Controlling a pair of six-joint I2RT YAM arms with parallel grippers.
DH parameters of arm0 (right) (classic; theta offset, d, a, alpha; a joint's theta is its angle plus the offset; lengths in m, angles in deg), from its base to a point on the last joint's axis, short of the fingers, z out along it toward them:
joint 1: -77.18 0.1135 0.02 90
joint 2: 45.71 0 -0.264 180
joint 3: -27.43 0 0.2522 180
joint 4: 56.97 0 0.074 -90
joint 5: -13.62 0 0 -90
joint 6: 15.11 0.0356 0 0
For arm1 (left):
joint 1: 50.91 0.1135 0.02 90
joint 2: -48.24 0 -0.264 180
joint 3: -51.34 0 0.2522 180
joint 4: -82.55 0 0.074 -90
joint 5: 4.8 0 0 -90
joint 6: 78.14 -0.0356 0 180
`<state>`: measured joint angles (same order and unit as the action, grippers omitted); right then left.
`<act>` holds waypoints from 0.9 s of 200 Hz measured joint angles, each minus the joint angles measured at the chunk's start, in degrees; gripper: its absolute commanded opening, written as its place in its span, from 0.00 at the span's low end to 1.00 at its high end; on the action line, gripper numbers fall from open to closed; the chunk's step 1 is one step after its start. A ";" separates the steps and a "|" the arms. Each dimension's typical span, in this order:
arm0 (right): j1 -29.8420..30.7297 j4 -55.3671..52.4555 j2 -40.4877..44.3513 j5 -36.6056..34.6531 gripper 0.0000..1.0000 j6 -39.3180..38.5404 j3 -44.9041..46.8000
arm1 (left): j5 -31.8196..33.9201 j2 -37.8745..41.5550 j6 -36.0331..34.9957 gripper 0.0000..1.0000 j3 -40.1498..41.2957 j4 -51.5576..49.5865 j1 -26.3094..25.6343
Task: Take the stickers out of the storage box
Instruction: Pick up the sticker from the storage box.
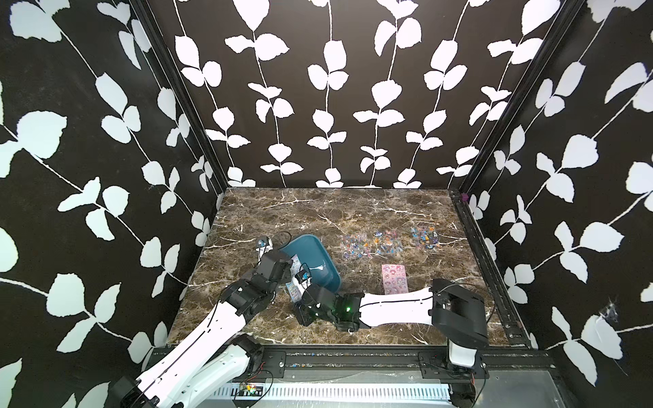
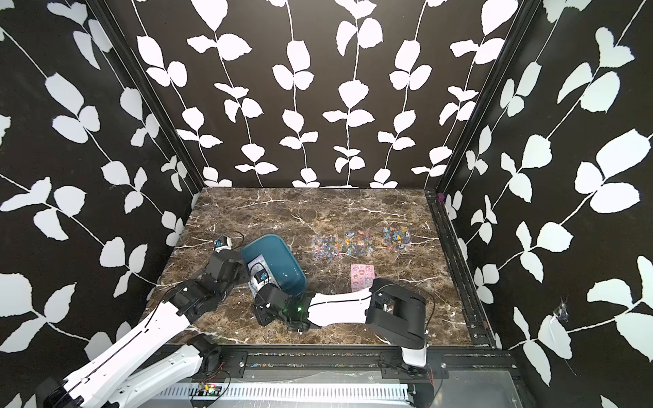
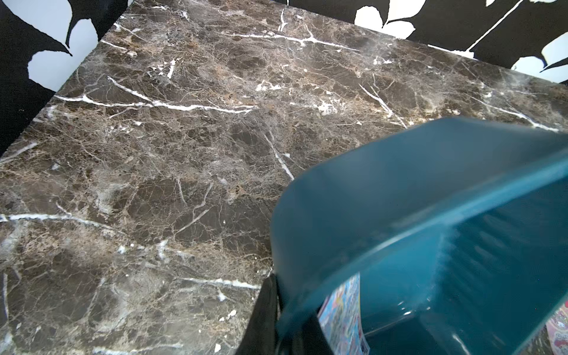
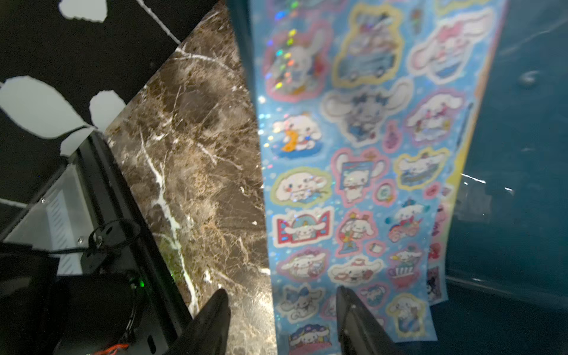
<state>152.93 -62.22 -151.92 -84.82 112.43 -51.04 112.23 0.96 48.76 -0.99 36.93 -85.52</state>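
- Teal-blue plastic, smooth and glossy, is forming the storage box: a shallow rectangular tray with rounded corners and a low rim, sitting tilted rather than flat on the near-left part of the tabletop.
- Inside it, a light-blue sheet of cartoon-character stickers, thin and speckled with holographic glints, is leaning against the box floor; a pink sheet is peeking out from behind its edge.
- Outside the box, three clear sheets dotted with tiny multicoloured stickers are lying flat in a row toward the far right; both top views show them.
- Nearer than that row, one pink character sheet is lying flat on the brown, white-veined marble-patterned surface, partly hidden by the right forearm.
- Reaching forward from the near-left corner, the left arm is bending its wrist toward the box's left side; the left claw is clamping the box rim between closed jaws.
- Stretching its white forearm leftward across the near part of the tabletop, the right arm is pointing its wrist into the box's near end.
- In the right wrist view, the right claw is standing with its jaws apart, gripping nothing; one finger is sitting over bare tabletop, its partner in front of the light-blue sheet's lower part.
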 measured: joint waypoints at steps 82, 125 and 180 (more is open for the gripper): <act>1.18 3.50 -1.95 -4.46 0.43 1.51 -0.39 | 0.02 0.00 0.00 0.00 0.00 0.00 0.00; 2.25 5.01 -2.10 -5.29 0.40 1.90 -0.42 | 0.02 0.00 0.02 0.00 0.00 0.00 0.00; 2.58 4.50 -3.48 -8.72 0.31 2.08 -1.60 | 0.09 0.00 0.02 0.00 0.00 0.00 0.00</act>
<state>155.51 -57.72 -155.40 -93.54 114.51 -52.63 112.31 0.96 48.78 -0.99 36.93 -85.52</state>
